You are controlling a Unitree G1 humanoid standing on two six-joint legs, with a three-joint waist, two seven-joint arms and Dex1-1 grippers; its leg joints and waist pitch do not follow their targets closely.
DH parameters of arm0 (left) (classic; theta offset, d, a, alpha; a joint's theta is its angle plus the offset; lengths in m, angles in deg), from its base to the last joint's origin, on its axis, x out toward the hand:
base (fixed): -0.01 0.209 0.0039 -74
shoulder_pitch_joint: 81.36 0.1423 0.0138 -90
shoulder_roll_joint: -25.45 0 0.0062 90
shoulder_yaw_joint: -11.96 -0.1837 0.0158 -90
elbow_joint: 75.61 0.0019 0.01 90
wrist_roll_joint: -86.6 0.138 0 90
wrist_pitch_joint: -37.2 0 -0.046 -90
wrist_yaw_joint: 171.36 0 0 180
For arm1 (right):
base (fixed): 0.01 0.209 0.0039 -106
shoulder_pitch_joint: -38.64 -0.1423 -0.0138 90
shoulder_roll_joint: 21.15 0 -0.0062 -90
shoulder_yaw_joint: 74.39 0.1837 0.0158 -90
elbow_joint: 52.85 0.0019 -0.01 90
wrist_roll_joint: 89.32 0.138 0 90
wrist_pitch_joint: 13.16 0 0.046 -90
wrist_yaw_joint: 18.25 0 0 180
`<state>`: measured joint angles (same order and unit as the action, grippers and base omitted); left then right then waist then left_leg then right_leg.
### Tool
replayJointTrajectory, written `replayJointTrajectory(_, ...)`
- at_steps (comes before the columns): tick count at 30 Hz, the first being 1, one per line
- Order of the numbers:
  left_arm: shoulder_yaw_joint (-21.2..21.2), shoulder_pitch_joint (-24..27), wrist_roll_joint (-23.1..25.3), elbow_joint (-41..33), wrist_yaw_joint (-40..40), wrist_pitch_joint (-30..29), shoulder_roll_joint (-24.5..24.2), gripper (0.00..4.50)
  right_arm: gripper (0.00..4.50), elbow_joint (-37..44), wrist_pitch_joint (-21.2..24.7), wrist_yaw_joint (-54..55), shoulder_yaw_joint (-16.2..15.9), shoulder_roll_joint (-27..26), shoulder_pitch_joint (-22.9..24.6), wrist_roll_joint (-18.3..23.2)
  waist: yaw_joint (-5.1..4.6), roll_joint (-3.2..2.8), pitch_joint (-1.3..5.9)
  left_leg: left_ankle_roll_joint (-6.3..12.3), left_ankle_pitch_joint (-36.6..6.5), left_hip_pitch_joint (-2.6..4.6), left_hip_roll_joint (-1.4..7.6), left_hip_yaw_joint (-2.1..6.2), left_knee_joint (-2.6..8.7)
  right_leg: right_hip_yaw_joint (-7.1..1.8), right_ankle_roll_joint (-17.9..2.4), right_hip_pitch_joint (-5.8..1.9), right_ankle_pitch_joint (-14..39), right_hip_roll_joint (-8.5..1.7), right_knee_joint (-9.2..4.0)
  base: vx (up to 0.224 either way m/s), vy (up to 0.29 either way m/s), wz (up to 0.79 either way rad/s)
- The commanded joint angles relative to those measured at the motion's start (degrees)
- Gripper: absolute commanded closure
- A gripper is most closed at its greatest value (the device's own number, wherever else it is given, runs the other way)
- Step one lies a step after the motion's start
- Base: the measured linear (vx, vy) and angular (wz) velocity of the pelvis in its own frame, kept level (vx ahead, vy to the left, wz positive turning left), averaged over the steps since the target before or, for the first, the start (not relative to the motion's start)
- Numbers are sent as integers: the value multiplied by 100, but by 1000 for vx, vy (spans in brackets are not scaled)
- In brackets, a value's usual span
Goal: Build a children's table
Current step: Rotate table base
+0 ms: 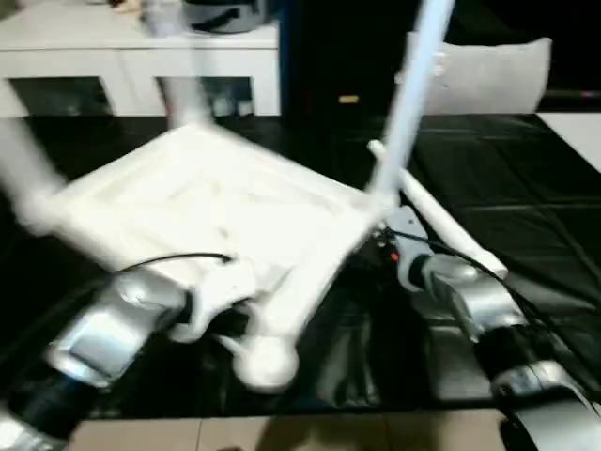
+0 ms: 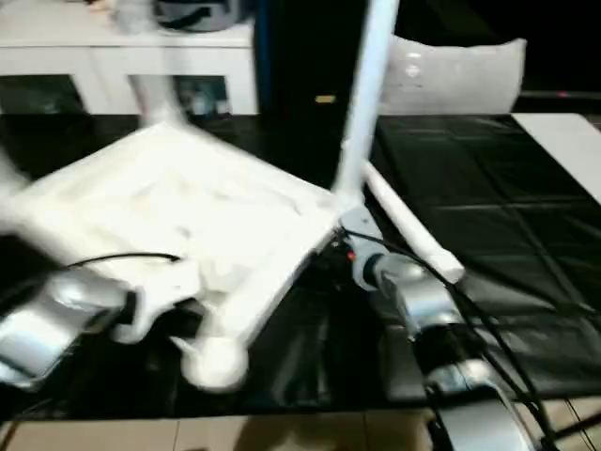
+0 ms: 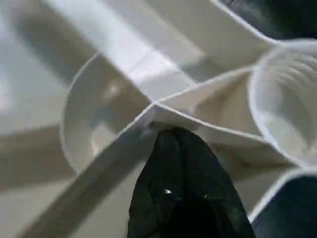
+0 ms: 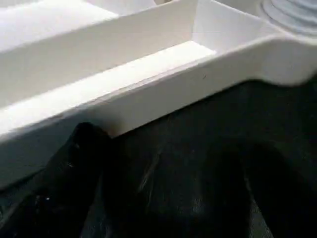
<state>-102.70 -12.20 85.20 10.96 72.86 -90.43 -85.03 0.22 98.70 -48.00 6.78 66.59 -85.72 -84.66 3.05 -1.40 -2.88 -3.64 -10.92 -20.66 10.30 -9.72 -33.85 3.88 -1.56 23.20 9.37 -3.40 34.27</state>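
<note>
The white table top (image 1: 207, 207) lies underside up and tilted on the black mat. One leg (image 1: 413, 85) stands up from its right corner, and two more legs (image 1: 183, 99) (image 1: 23, 174) stick out at the back and left. A loose leg (image 1: 441, 221) lies on the mat to the right. My left gripper (image 1: 202, 305) is shut on a rib of the top beside the empty near corner socket (image 3: 287, 99), with one black finger (image 3: 183, 188) pressed against the rib. My right gripper (image 1: 392, 242) sits at the top's right rim (image 4: 148, 94), just below the upright leg.
A white cabinet (image 1: 141, 47) with glass doors stands behind the mat at the back left. A grey cushion (image 1: 488, 75) leans at the back right. The black mat (image 1: 526, 188) ends near me at a strip of light floor (image 1: 282, 432).
</note>
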Motion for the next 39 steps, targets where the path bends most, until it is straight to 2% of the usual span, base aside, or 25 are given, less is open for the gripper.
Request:
replayJointTrajectory(1,-120,26,-217,51,223,25,88,449,0,-141,-256,-65,-42,-166,-251,53,41,40,354,100,-958,-1,201,74,366,-272,-998,-312,1885,-475,-409,0,0,0)
replayJointTrajectory(5,-32,-26,-350,190,279,77,213,449,0,-298,-379,-97,-2,-223,-344,16,21,26,349,87,-1022,23,214,68,370,-274,-1063,-300,1776,-447,-396,0,0,0)
replayJointTrajectory(8,213,-115,-482,515,146,353,480,449,0,-347,-427,-122,39,-211,-368,-7,22,41,345,98,-1067,29,201,60,365,-272,-1049,-302,1827,-447,-413,0,0,0)
replayJointTrajectory(9,270,-161,-530,632,119,447,590,449,0,-374,-453,-140,57,-202,-371,-12,28,70,348,108,-1050,25,203,57,365,-272,-1032,-309,1859,-454,-416,0,0,0)
replayJointTrajectory(10,274,-187,-547,686,119,493,632,449,0,-409,-483,-152,69,-200,-378,-16,41,57,347,114,-1064,39,206,56,367,-274,-1008,-297,1923,-455,-423,0,0,0)
replayJointTrajectory(11,245,-216,-541,741,99,530,701,449,0,-424,-508,-171,68,-191,-370,-22,41,78,345,119,-1069,38,211,57,371,-274,-998,-298,1949,-454,-426,0,0,0)
replayJointTrajectory(17,177,-364,-503,1011,-144,745,1092,449,0,-534,-619,-224,69,-189,-392,-51,74,84,358,136,-994,34,225,61,370,-278,-1024,-309,1781,-463,-400,0,0,0)
replayJointTrajectory(18,172,-447,-426,1188,-296,882,1306,449,0,-564,-661,-207,99,-209,-412,-62,71,91,352,159,-992,28,210,51,365,-277,-1017,-306,1813,-458,-415,0,0,0)
replayJointTrajectory(23,145,-561,-271,1510,-533,1118,1592,449,0,-590,-722,-191,134,-219,-411,-86,89,99,354,180,-978,19,213,54,361,-269,-957,-315,1921,-469,-435,0,0,0)
replayJointTrajectory(24,120,-673,-91,1842,-908,1353,1844,449,0,-499,-698,-119,198,-175,-360,-95,83,88,352,193,-987,13,199,53,358,-262,-919,-314,1949,-450,-457,0,0,0)
replayJointTrajectory(26,134,-749,28,2081,-1249,1527,2054,449,0,-341,-633,-34,281,-105,-291,-80,92,85,360,183,-989,35,203,50,347,-268,-922,-312,1893,-450,-456,0,0,0)
replayJointTrajectory(28,149,-761,21,2113,-1295,1543,2125,449,0,-164,-561,23,373,-48,-236,-31,119,95,370,192,-928,12,212,59,352,-266,-912,-344,1818,-464,-433,0,0,0)
replayJointTrajectory(30,191,-748,-12,2053,-1309,1594,2192,449,0,113,-443,77,497,52,-157,25,133,93,378,230,-872,6,214,61,349,-264,-932,-341,1681,-461,-421,0,0,0)
replayJointTrajectory(34,628,-790,-245,1967,-1578,1822,2465,449,0,524,-77,383,827,338,-181,19,156,83,396,291,-700,5,221,48,329,-269,-1012,-338,1383,-444,-399,0,0,0)
replayJointTrajectory(35,656,-797,-254,1947,-1581,1822,2468,418,0,529,-39,446,873,367,-209,11,192,81,423,303,-602,18,226,49,314,-266,-1063,-334,1233,-450,-379,0,0,0)
replayJointTrajectory(36,671,-797,-220,1887,-1608,1851,2425,410,0,489,39,576,948,419,-286,-14,213,80,403,316,-626,20,228,40,316,-267,-1093,-312,1241,-439,-389,0,0,0)
replayJointTrajectory(39,798,-750,-226,1586,-1704,1821,2250,405,0,214,227,934,1120,618,-613,-132,212,81,397,240,-709,15,225,51,325,-255,-1053,-324,1356,-446,-378,0,0,0)
